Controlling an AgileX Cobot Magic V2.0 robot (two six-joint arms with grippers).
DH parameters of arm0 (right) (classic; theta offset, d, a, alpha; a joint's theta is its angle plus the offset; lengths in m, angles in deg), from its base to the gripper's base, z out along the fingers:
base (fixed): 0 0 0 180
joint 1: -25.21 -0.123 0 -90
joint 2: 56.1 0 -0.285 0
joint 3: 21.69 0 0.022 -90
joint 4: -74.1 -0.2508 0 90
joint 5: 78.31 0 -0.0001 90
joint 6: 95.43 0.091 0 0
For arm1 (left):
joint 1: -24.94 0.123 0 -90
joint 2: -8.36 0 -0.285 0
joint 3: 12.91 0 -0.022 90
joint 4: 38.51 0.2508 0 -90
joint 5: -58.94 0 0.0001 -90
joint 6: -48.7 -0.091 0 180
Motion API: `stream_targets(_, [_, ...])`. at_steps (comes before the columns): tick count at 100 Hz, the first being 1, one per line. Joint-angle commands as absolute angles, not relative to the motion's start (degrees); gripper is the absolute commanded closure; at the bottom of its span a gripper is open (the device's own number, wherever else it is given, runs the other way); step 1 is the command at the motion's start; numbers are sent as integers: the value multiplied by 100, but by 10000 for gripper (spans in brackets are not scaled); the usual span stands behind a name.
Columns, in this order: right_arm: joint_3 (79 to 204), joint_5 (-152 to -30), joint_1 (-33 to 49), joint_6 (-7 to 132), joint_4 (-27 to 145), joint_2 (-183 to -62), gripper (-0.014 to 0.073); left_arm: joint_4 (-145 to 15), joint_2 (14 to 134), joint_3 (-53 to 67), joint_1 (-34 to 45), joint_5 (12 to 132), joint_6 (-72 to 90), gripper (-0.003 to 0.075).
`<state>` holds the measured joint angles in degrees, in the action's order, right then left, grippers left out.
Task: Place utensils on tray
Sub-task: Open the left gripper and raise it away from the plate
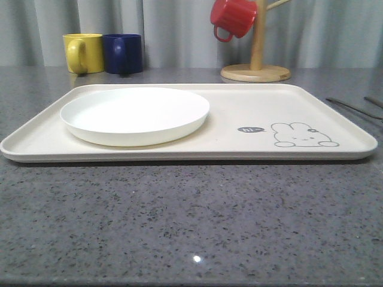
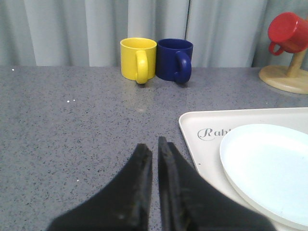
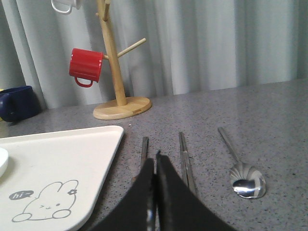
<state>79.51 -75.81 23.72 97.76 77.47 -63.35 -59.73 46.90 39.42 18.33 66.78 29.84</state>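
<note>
Three slim silver utensils point(image 3: 185, 161) lay on the grey worktop beside the cream rabbit tray's point(image 3: 72, 159) right edge — none loaded yet; the left gripper point(image 2: 155, 149) and right gripper point(image 3: 156, 161) hung closed and empty — a pickup apparently came next.

Both grippers — left point(image 2: 155, 144), right point(image 3: 156, 161) — hold their fingers pressed together, empty.

even soft light, countertop point(image 1: 197, 259) glare speck, near fingers point(image 2: 144, 192) blurred

Utensils point(image 3: 185, 159) right of tray point(image 1: 335, 107)
</note>
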Motion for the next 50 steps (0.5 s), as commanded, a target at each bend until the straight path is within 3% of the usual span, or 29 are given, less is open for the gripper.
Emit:
stream_targets(1, [8057, -7060, 2390, 9737, 7794, -6388, 662, -6036, 4684, 3792, 1836, 6163, 2986, 738])
stream_targets(28, [8150, -6372, 2390, 9737, 7857, -6393, 662, -6036, 4684, 3803, 1836, 6153, 2986, 738])
stream_targets(50, [9329, -7983, 2390, 9737, 7857, -6900, 662, -6036, 4684, 3803, 1836, 6153, 2986, 738])
